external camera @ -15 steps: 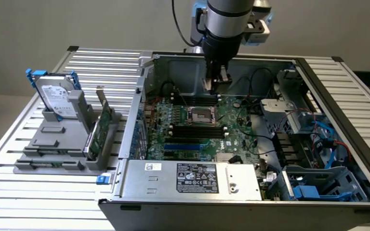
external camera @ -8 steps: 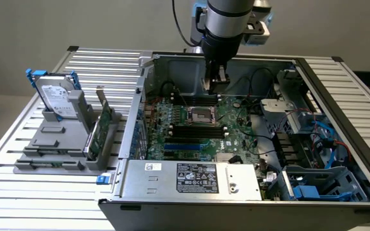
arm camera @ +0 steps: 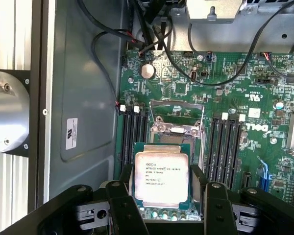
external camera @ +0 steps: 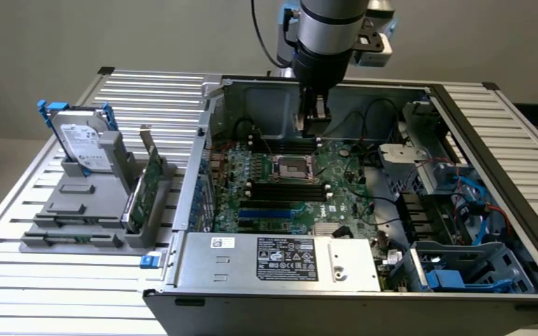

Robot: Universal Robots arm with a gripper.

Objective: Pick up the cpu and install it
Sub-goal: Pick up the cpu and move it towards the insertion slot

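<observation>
The cpu [arm camera: 160,176], a flat square chip with a silver printed top and a thin green rim, sits between my gripper's [arm camera: 162,200] two black fingers [arm camera: 123,198], which are shut on its opposite edges. It hangs above the green motherboard [arm camera: 235,88], short of the metal-framed socket [arm camera: 176,120] lying just beyond it between the memory slots. From the exterior view, my gripper [external camera: 310,126] reaches down inside the open computer case [external camera: 493,175], slightly behind the socket [external camera: 293,168].
Black cables [arm camera: 108,44] loop over the board near the socket. A power supply [external camera: 279,259] fills the case's front and a drive cage with blue parts [external camera: 456,273] its right. Outside on the slatted table, a grey rack [external camera: 73,217] holds a hard drive [external camera: 82,143] and an upright card [external camera: 148,185].
</observation>
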